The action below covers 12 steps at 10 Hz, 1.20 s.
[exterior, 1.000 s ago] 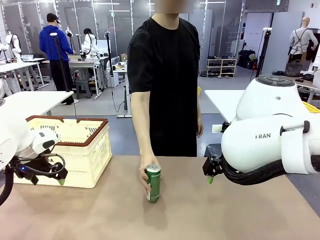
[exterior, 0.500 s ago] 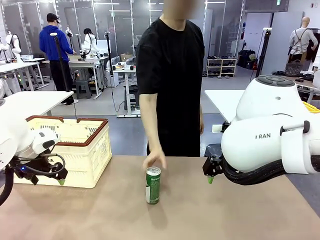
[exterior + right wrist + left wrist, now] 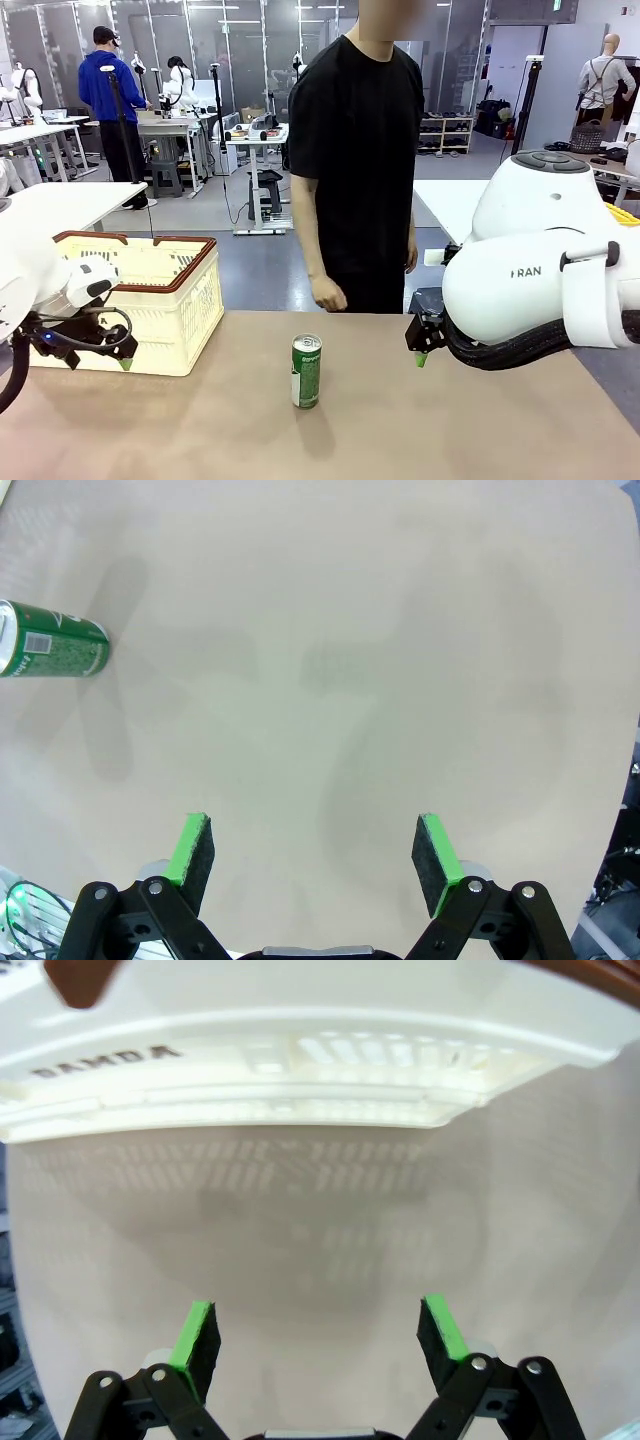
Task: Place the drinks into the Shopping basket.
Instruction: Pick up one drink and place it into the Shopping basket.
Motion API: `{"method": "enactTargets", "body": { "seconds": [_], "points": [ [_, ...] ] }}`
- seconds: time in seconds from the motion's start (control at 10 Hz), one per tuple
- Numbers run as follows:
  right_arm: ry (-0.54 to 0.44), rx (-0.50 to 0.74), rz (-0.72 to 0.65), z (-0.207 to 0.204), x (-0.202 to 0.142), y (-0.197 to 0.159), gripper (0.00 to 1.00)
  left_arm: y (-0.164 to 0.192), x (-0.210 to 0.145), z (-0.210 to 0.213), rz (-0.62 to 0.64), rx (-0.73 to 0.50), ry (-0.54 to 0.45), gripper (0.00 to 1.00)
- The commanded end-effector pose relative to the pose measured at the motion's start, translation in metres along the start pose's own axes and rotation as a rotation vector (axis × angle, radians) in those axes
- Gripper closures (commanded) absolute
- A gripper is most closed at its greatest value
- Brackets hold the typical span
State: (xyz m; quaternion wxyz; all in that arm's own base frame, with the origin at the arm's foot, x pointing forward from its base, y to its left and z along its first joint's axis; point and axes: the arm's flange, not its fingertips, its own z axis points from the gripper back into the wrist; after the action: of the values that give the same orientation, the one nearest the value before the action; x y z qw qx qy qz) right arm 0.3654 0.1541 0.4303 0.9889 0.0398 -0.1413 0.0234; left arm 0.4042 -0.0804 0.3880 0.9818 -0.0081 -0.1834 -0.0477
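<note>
Green-padded fingers (image 3: pixel 198 1332) of the left gripper (image 3: pixel 318 1328) stand spread wide, nothing between them, above the table (image 3: pixel 470 420) and close to the near side of the Shopping basket (image 3: pixel 165 310) at far left. At right, the right gripper (image 3: pixel 318 852) gapes just as wide. Between them, mid-table, the green can (image 3: pixel 306 371) stands upright and untouched, while a person's hand (image 3: pixel 328 295) hangs at the far edge.
</note>
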Motion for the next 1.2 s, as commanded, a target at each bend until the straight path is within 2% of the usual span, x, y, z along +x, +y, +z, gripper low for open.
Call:
{"method": "enactTargets", "body": {
  "seconds": [0.0,0.3,0.6,0.9,1.1],
  "points": [
    [-0.002,0.006,0.008,0.001,0.0,0.0,0.0,-0.013,-0.005,0.029,-0.076,-0.089,-0.045,0.0],
    [-0.002,0.006,0.008,0.001,0.0,0.0,0.0,-0.049,-0.005,0.079,-0.273,-0.144,-0.101,0.0],
    [-0.002,0.006,0.008,0.001,0.0,0.0,0.0,-0.097,0.011,0.117,-0.549,-0.251,-0.12,0.0],
    [-0.002,0.006,0.008,0.001,0.0,0.0,0.0,-0.141,0.023,0.125,-0.822,-0.183,-0.103,0.0],
    [-0.002,0.006,0.008,0.001,0.0,0.0,0.0,-0.144,0.035,0.119,-0.886,-0.192,-0.092,0.0]
  ]
}}
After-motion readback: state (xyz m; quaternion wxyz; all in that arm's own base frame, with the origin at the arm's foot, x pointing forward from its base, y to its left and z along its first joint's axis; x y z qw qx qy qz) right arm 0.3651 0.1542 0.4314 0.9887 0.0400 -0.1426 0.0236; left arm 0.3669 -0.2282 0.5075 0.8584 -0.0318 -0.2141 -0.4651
